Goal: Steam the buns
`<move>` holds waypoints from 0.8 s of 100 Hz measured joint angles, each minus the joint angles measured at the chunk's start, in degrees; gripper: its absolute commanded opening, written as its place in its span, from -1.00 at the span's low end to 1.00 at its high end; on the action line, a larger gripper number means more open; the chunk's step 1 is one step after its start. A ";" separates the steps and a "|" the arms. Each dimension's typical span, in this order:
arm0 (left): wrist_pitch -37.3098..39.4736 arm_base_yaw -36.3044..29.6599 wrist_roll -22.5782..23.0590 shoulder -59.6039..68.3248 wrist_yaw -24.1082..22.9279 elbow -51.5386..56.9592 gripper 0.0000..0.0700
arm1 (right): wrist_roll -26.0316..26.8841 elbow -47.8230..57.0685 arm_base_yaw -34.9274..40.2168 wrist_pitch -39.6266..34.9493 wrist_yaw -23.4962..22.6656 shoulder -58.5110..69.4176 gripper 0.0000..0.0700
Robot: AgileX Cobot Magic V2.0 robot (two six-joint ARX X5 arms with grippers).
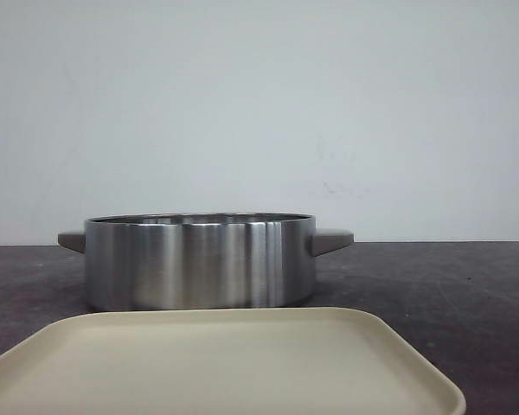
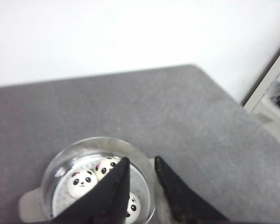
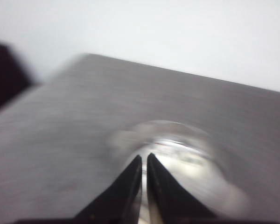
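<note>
Three white panda-faced buns show in the left wrist view inside the steel pot (image 2: 97,141): one bun (image 2: 82,182), a second (image 2: 107,167) beside it, and a third (image 2: 133,207) partly hidden by a finger. My left gripper (image 2: 141,160) hangs open above the pot's rim, one finger over the inside and one outside it, holding nothing. In the blurred right wrist view, my right gripper (image 3: 144,157) is shut and empty above the pot (image 3: 186,158). The front view shows the pot (image 1: 199,259) from the side, its contents hidden; no gripper appears there.
A beige tray (image 1: 225,363) lies in front of the pot, bare as far as it shows. The pot has grey side handles (image 1: 330,239). The dark table (image 1: 450,285) ends near a white frame (image 2: 270,93) in the left wrist view.
</note>
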 measured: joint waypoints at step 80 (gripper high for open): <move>-7.82 -0.72 -5.77 -28.94 -2.54 -23.89 -0.84 | -9.22 -12.37 0.09 25.94 -10.80 0.42 -0.97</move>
